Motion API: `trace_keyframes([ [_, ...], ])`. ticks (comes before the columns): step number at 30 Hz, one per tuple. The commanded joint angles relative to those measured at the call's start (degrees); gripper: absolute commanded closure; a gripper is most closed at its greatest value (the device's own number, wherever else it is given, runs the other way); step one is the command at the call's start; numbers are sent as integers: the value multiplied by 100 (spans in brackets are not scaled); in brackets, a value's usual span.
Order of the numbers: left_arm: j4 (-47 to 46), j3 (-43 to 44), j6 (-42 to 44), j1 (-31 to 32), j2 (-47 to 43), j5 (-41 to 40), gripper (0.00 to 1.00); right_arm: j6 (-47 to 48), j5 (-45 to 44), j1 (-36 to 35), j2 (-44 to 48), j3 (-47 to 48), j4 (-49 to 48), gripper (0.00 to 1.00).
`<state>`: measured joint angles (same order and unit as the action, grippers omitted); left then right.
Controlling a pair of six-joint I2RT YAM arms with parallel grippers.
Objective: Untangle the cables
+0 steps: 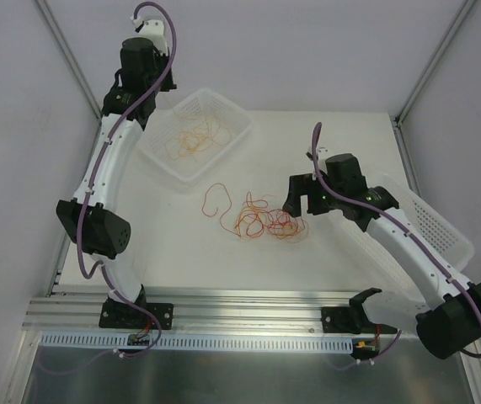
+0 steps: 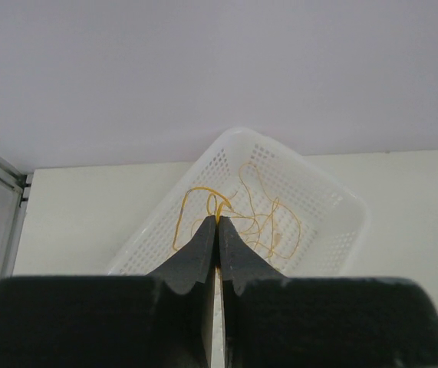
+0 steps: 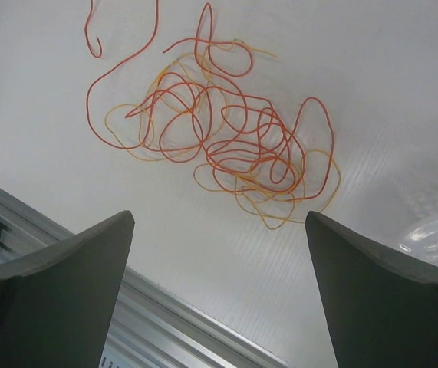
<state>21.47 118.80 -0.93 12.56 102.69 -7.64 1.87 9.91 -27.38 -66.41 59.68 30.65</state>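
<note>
A tangle of thin red and orange cables (image 1: 265,220) lies on the white table; in the right wrist view it (image 3: 226,146) is spread just ahead of the fingers. My right gripper (image 1: 296,206) (image 3: 219,230) is open and empty, hovering over the tangle's right edge. Several orange cables (image 1: 194,139) (image 2: 268,218) lie in a white perforated basket (image 1: 233,116) (image 2: 357,207) at the back. My left gripper (image 1: 157,87) (image 2: 218,221) is shut above the basket's left end, with an orange cable strand pinched at its fingertips and trailing down into the basket.
A second white perforated basket (image 1: 438,223) sits at the table's right edge under the right arm. An aluminium rail (image 1: 240,316) (image 3: 50,222) runs along the near edge. Grey walls close in the back and sides.
</note>
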Motion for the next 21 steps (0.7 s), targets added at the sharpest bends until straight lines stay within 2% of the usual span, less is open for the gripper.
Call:
trace_keyframes([
  [1, -504, -85, -302, -113, 197, 52, 100, 50, -121, -13, 260, -88, 125, 0],
  [2, -521, -164, -355, -148, 355, 0, 100, 24, -138, -5, 278, -106, 142, 0],
  [4, -530, -261, -373, -183, 523, -79, 83, 7, -174, -5, 322, -141, 160, 0],
  [5, -530, -357, -373, -201, 637, -106, 59, -11, -191, -5, 365, -167, 160, 0],
  [7, -539, -541, -382, -201, 620, -10, 38, -20, -191, -13, 401, -159, 178, 0],
  [8, -530, -760, -477, -201, 455, 86, 18, -11, -209, -13, 418, -158, 186, 0],
  [9, -530, -875, -522, -201, 349, 244, 12, -2, -218, -13, 427, -150, 187, 0],
  [11, -539, -1226, -583, -192, -19, 359, 3, -11, -244, -5, 401, -150, 178, 0],
  [12, -530, -1341, -584, -192, -152, 464, 1, -2, -244, -13, 384, -141, 169, 0],
  [18, -530, -2571, -680, -105, -1338, 1123, 1, -64, -130, -5, 86, -79, 11, 0],
  [21, -530, -3300, -751, 132, -1910, 1449, 2, -152, -104, -5, -90, 0, -33, 0],
])
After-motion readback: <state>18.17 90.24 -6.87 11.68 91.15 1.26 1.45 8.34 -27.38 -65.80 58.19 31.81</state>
